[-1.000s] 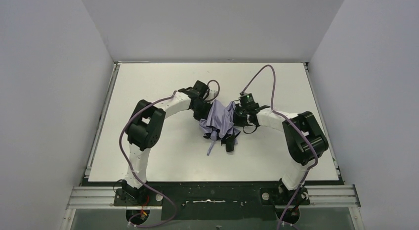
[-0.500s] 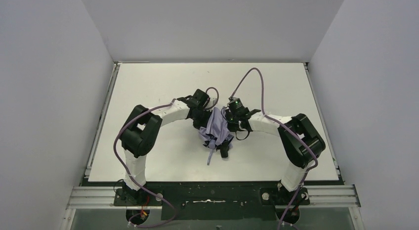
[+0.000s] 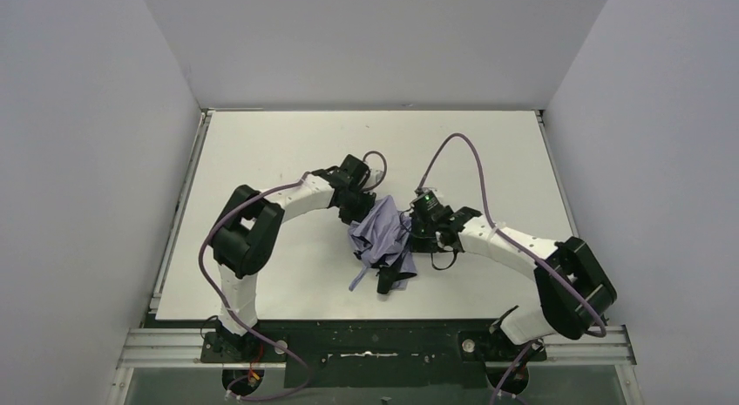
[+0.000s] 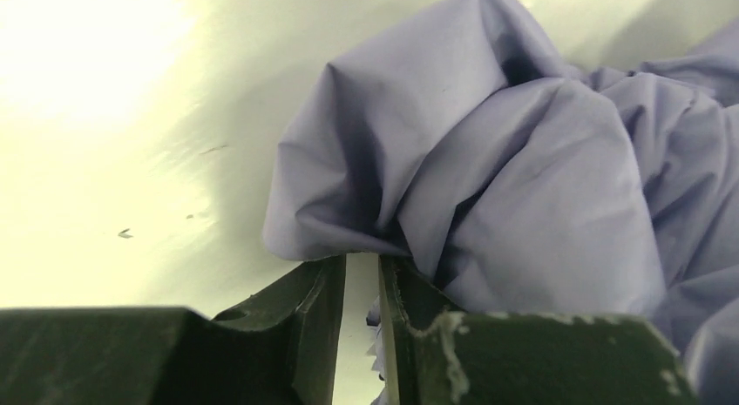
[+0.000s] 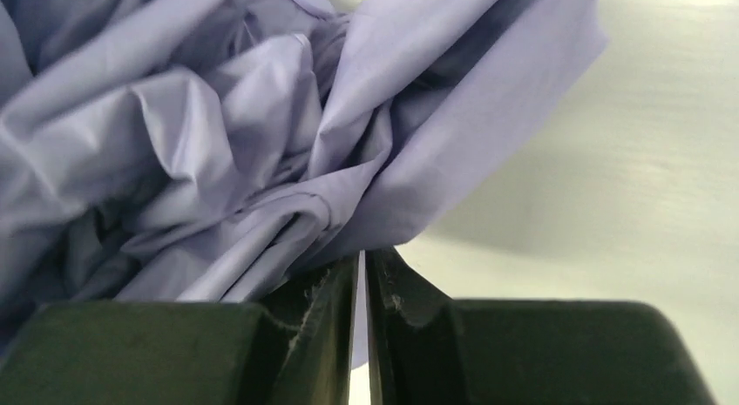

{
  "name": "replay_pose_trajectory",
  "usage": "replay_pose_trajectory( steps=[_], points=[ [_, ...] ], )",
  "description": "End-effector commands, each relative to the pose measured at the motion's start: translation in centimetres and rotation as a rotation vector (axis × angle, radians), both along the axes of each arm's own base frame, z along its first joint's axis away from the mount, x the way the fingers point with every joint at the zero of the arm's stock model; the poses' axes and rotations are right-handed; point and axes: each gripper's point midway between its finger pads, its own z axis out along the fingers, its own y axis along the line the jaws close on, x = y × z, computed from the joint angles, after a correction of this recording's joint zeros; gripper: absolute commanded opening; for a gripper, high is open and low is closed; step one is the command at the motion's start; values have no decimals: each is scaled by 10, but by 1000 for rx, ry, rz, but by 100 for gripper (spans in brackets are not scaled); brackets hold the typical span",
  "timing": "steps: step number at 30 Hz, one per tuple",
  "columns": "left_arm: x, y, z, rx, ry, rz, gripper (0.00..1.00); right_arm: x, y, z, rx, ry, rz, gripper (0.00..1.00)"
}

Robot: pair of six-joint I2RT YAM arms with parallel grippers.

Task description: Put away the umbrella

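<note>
Left end effector (image 4: 362, 261), right end effector (image 5: 362, 255), one umbrella (image 3: 382, 239) between, perhaps touching

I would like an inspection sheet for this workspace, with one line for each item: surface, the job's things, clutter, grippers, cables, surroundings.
Surface: white table, with a few small dark marks.
Job's things: umbrella, its lavender fabric crumpled, lying on the table between both grippers; black parts show at its near end.
Clutter: nothing seen.
Grippers: left gripper, jaws a little apart, fabric at the tips. Right gripper, jaws almost together at a fabric fold; grip not certain.
Cables: purple cables loop along both arms.
Surroundings: plain pale walls on three sides; metal rail at the near edge.
</note>
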Motion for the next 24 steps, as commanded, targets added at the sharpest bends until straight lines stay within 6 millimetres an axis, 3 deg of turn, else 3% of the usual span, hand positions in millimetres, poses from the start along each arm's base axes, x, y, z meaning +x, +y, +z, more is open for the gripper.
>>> replay_pose_trajectory(
  steps=[1, 5, 10, 14, 24],
  points=[
    [29, 14, 33, 4, -100, 16, 18, -4, -37, 18, -124, -81, -62, 12],
    [34, 28, 44, -8, -113, 46, 18, -14, -62, 25, -187, -99, -103, 13],
    [30, 36, 40, 9, -102, 45, 18, -28, -71, 24, -174, -88, -129, 12],
    [25, 31, 30, 20, -66, 34, 14, -37, -61, 15, -113, -47, -132, 11],
    [11, 9, 18, 2, -37, -28, 9, -39, -10, -13, 93, 37, -136, 10]
  ],
)
